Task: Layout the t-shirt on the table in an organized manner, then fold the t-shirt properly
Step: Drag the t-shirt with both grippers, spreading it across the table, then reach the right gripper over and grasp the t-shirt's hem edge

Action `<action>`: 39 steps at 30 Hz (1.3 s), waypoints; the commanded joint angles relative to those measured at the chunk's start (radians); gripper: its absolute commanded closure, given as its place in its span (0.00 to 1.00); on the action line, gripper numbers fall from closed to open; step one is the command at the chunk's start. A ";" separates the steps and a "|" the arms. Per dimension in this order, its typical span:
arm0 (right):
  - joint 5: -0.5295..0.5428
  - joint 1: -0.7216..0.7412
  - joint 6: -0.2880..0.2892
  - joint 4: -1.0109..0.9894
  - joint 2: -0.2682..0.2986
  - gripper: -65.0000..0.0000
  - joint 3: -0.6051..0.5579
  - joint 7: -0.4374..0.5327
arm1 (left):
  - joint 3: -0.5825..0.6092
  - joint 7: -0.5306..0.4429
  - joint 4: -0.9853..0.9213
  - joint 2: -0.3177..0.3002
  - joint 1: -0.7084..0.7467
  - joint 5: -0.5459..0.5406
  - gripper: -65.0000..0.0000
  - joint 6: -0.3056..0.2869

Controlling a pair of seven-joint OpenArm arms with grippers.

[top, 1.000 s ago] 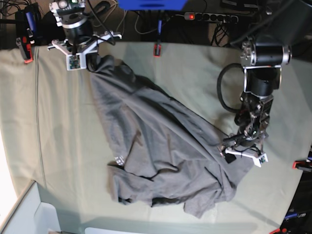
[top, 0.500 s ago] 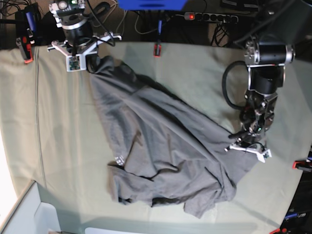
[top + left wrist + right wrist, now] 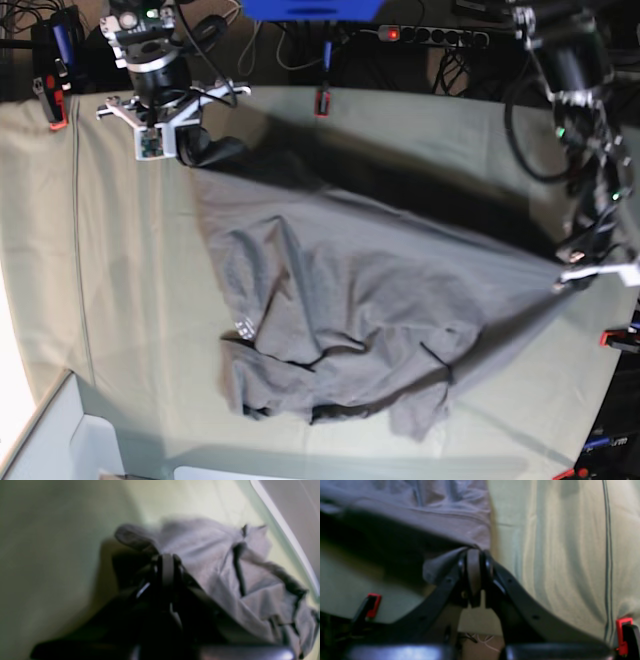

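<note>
The dark grey t-shirt hangs stretched across the pale green table between my two grippers, its lower part still bunched on the cloth. At the far left corner, my right gripper is shut on one edge of the t-shirt; in the right wrist view the gripper pinches the hem. Out at the right side, my left gripper is shut on another corner and holds it above the table. In the blurred left wrist view this gripper clamps a fold of the t-shirt.
Red clips hold the table cloth at its edges. A power strip and cables lie behind the far edge. A pale box stands at the near left corner.
My left gripper has shut on the t-shirt's right corner and moved right and upward with it. The t-shirt is now pulled out wider and tauter. The right arm has barely shifted.
</note>
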 commanded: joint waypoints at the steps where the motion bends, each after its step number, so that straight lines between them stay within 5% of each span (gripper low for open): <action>1: -0.004 -0.005 0.004 0.030 0.002 1.00 0.000 0.035 | -0.036 -0.023 0.071 -0.019 0.017 -0.005 1.00 -0.005; 10: -0.004 -0.046 0.004 0.039 0.002 1.00 0.006 0.292 | -0.245 0.006 0.466 -0.008 0.244 -0.005 1.00 -0.008; 15: -0.004 -0.101 0.004 0.068 0.025 1.00 0.009 0.492 | -0.349 0.005 0.633 0.064 0.313 -0.005 1.00 -0.011; 25: -0.004 -0.089 0.004 0.088 0.036 1.00 0.065 0.759 | -0.421 -0.003 0.730 0.083 0.308 -0.005 1.00 -0.011; 33: -0.004 0.063 0.004 0.102 0.030 1.00 0.109 0.713 | -0.331 0.008 0.719 -0.045 0.097 0.006 1.00 -0.011; 39: -0.004 0.107 0.004 0.093 -0.030 1.00 0.100 0.575 | -0.176 0.006 0.693 -0.055 0.028 0.080 1.00 -0.011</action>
